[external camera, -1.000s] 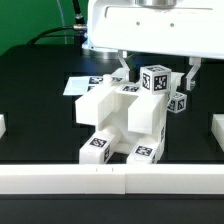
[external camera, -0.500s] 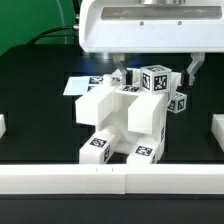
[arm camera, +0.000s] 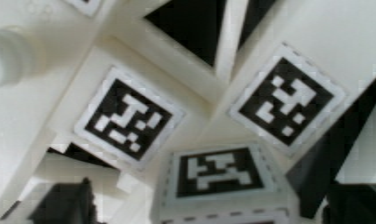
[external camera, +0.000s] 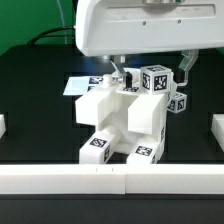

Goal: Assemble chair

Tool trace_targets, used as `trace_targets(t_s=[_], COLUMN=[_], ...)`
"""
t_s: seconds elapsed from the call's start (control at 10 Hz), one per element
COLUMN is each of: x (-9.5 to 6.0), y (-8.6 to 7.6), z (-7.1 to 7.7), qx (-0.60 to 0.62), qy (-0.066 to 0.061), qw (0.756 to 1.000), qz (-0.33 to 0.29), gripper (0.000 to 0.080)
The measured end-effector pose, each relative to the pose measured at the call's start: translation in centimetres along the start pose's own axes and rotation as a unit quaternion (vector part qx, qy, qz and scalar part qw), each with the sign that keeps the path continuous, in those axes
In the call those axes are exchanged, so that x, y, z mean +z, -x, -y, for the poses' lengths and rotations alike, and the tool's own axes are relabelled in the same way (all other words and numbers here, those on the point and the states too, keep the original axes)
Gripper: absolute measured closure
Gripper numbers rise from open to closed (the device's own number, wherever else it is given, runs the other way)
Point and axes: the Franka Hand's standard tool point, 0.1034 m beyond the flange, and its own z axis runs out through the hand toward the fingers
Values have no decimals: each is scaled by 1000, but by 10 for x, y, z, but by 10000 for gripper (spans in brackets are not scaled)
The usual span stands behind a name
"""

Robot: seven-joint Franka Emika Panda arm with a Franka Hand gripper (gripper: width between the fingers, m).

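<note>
Black counter [external camera: 35, 115], with the partly built chair [external camera: 118, 118] standing mid-counter, toward the front edge. Above it hangs the tool [external camera: 153, 66], fingers [external camera: 119, 68] spread wide, holding nothing. Descending off-centre, a finger could clip the chair and knock it askew.

no readable text or numbers, only square black-and-white tags on chair [external camera: 125, 115]
</note>
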Motion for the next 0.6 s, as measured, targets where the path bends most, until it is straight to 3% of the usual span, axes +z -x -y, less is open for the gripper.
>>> trace_targets(t_s=[0.1, 0.2, 0.3, 0.4, 0.6], x=[0, 0, 1, 1, 1], y=[0, 0, 0, 0, 1], z=[0, 0, 0, 0, -2], qx=[1, 1, 6, 19, 55], qy=[0, 0, 0, 0, -1], qw=[1000, 1000, 1000, 1000, 998], qz=[0, 0, 0, 1, 1], gripper=[243, 243, 444, 531, 531])
